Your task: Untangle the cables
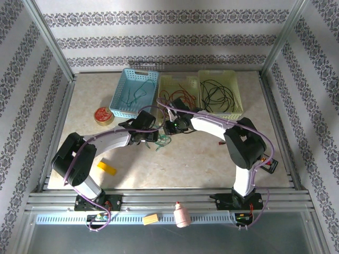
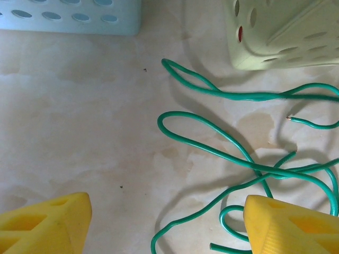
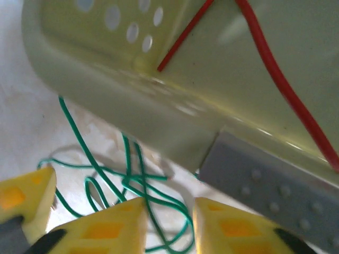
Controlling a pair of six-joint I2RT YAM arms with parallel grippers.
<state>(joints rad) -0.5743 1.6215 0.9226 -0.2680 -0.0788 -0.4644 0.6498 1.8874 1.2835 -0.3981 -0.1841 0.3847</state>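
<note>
So, the thin, glossy green cable (image 2: 254,97) lies in loose crossing loops on the beige marbled bench (image 2: 79,132), between and ahead of the released yellow-fingered left tool (image 2: 168,227). One strand also runs through the narrow gap of the right tool (image 3: 169,227); can't tell if it's pinched.

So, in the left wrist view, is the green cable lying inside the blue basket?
No, the green cable lies looped on the bare table, outside the blue basket.
</note>
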